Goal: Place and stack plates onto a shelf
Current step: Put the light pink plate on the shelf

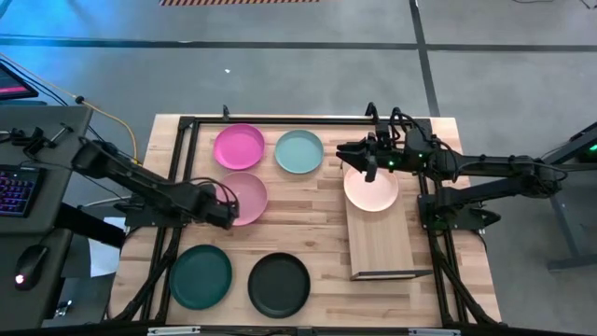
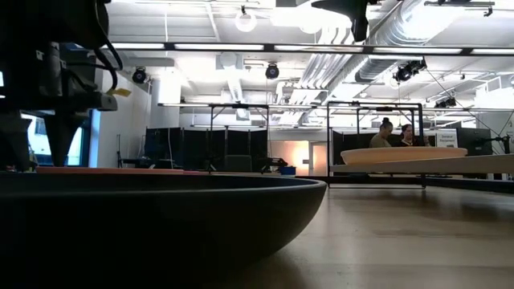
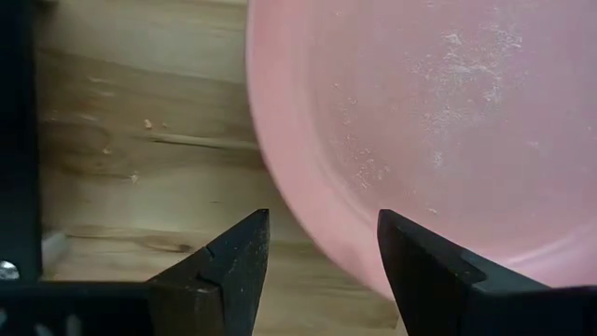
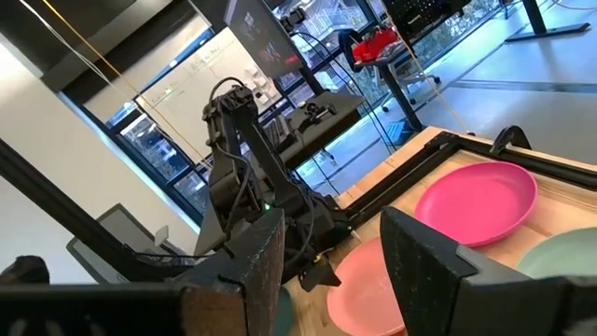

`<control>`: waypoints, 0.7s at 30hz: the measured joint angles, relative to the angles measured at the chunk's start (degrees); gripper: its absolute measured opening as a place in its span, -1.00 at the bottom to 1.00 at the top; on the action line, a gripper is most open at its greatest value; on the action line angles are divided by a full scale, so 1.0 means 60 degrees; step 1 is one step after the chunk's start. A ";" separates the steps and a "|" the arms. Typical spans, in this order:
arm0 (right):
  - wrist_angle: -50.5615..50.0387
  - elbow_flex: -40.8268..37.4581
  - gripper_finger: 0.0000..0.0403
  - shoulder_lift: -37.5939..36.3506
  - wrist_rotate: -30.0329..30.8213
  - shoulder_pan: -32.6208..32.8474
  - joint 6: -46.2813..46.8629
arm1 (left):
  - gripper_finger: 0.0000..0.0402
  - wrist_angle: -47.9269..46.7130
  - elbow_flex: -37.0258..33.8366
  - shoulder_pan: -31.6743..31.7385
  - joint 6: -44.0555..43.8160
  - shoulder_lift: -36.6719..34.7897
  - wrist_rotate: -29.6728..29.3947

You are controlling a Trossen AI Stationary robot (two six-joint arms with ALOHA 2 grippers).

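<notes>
The cream-peach plate (image 1: 371,189) is already laid on the shelf (image 1: 381,245). The light pink plate (image 1: 245,196) is approached by the released left tool (image 1: 227,213); its rim must be straddled and clenched. The released right tool (image 1: 366,164) hangs above the shelf's far end.

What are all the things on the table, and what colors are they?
magenta plate: one, bright pink, far side of the table.
pale teal plate: one, blue-green, beside the magenta one.
light pink plate: one, soft pink, just below the magenta one in the high view.
cream-peach plate: one, pale peach, on the shelf's far end.
dark green plate: one, near edge.
black plate: one, beside the dark green one.
shelf: one, light wood, right side.
people: two, far back in the room.
left gripper: open, at the light pink plate's rim.
right gripper: open, above the cream-peach plate's far edge.
</notes>
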 joint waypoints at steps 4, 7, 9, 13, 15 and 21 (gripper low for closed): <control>-0.0071 0.0000 -0.20 0.0000 0.0000 0.0000 -0.0004 | -0.06 0.0299 0.0000 0.0130 -0.0084 0.0421 -0.0029; -0.0108 0.0000 -0.20 0.0000 0.0000 -0.0001 0.0000 | -0.07 0.0480 0.0000 0.0249 -0.0050 0.0685 -0.0020; -0.0137 0.0000 -0.20 0.0000 0.0004 0.0000 0.0000 | -0.09 0.0558 0.0000 0.0343 -0.0054 0.0813 -0.0023; -0.0158 0.0000 -0.20 0.0000 0.0004 0.0000 -0.0004 | -0.25 0.0643 0.0000 0.0513 0.0121 0.0912 -0.0092; -0.0189 0.0000 -0.20 0.0000 0.0004 0.0000 0.0000 | -0.39 0.0806 0.0000 0.0582 0.0326 0.0889 -0.0293; -0.0198 0.0000 -0.20 0.0000 0.0007 0.0000 -0.0001 | -0.88 0.0957 0.0000 0.0795 0.0548 0.0892 -0.0950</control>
